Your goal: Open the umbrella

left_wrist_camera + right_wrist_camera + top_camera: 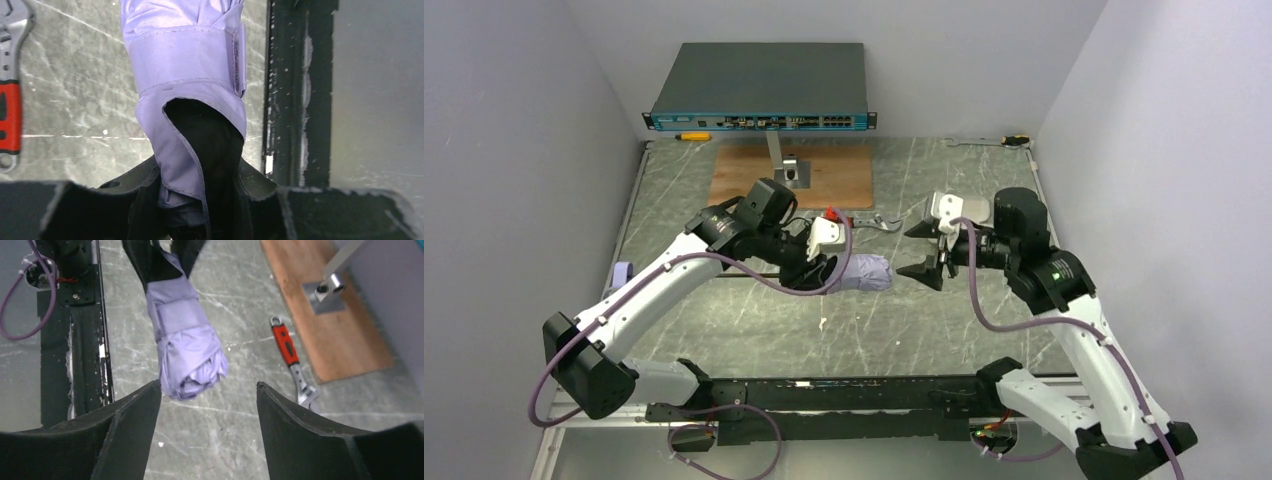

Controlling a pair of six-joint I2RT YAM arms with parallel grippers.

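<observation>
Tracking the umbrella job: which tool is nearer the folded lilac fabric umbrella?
Left. The left tool grips the folded lilac fabric umbrella at its black-lined end; the right tool stands open just past the bundled free end, not touching.

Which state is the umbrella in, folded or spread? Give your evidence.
Folded. The umbrella is a tight lilac bundle, its fabric bunched up, with the closing strap wrapped around it.

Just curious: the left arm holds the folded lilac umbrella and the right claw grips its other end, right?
No: the right gripper is open, clear of the umbrella, as the right wrist view shows. The left gripper does hold it.
</observation>
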